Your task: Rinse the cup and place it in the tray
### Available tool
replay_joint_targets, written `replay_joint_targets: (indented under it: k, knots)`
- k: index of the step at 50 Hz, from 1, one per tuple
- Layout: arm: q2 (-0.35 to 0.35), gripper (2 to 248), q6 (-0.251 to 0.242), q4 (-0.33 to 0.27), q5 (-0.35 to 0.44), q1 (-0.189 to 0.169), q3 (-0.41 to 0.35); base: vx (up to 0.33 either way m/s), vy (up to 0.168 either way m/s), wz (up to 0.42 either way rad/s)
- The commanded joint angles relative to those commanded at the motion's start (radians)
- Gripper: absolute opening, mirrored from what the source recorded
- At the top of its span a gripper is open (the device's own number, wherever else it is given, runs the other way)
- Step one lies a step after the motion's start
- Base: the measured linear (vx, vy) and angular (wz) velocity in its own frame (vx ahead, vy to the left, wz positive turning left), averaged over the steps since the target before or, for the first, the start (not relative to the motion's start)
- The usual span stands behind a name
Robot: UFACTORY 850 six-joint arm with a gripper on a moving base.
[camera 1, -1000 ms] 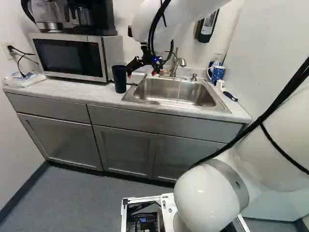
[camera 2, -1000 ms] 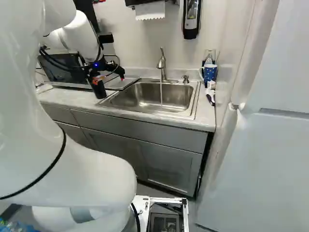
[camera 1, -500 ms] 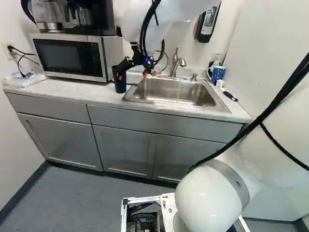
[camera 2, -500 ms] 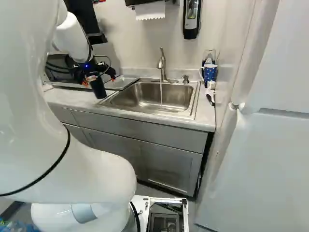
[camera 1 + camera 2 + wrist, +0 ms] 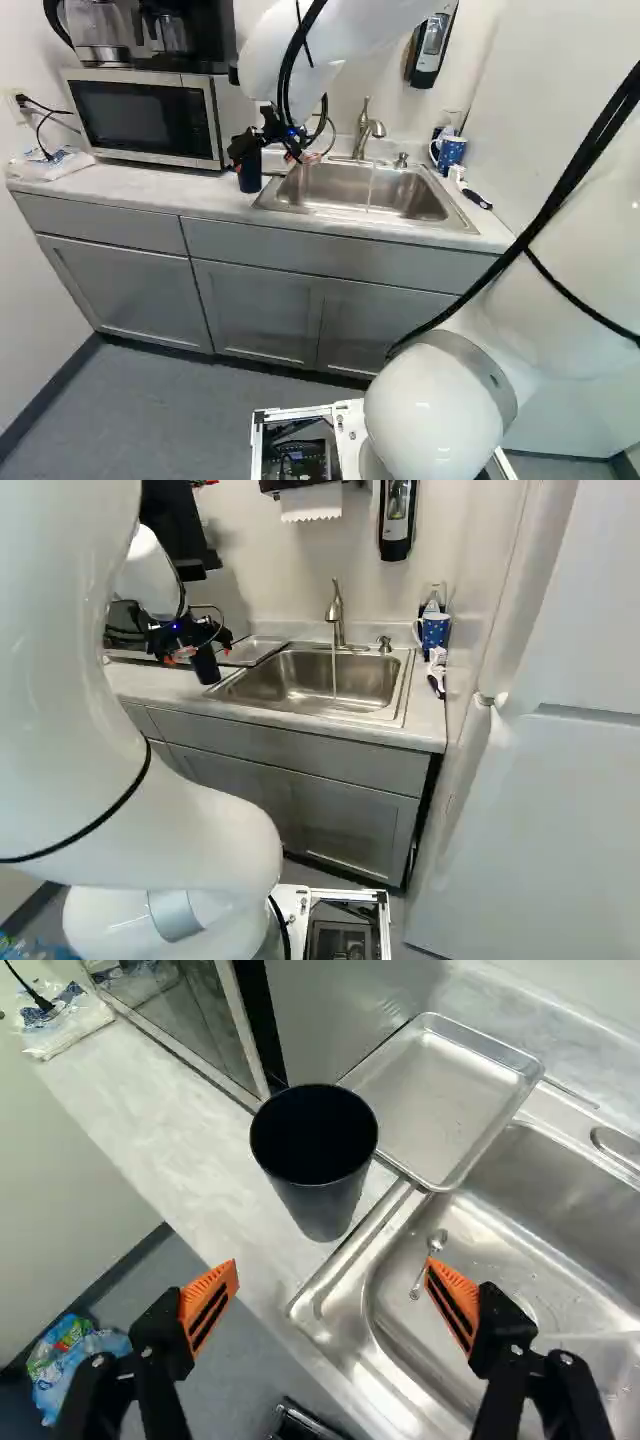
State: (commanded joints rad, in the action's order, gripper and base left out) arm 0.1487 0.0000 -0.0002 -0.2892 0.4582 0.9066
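Observation:
In the left base view my gripper (image 5: 268, 150) is at the dark cup (image 5: 250, 178) on the counter, left of the sink. Seen from the wrist, the gripper (image 5: 332, 1265) stands wide open, orange pads apart with nothing between them. The black cup (image 5: 318, 1200) stands upright with its mouth up, just ahead of the fingers and roughly centred on their gap. A shallow metal tray (image 5: 445, 1100) lies beyond the cup, next to the sink (image 5: 540, 1250). Water (image 5: 334, 672) runs from the faucet (image 5: 336, 612) into the basin.
A microwave (image 5: 148, 118) stands behind the counter's left part, near the cup. A blue mug (image 5: 434, 630) and a brush-like item (image 5: 437, 672) sit right of the sink. A small spoon (image 5: 420, 1276) lies in the basin. A soap dispenser (image 5: 397, 518) hangs on the wall.
My open gripper has moved left along the counter, away from the faucet and over to the cup. Cup and tray have stayed in place, and the base has not moved.

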Motion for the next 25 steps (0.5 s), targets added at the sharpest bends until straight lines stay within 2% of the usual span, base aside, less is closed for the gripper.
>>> replay_joint_targets:
  k: [25]
  knots:
    - [-0.051,247,0.0,0.0,0.127,0.0,-0.011,0.0,0.0,0.0]
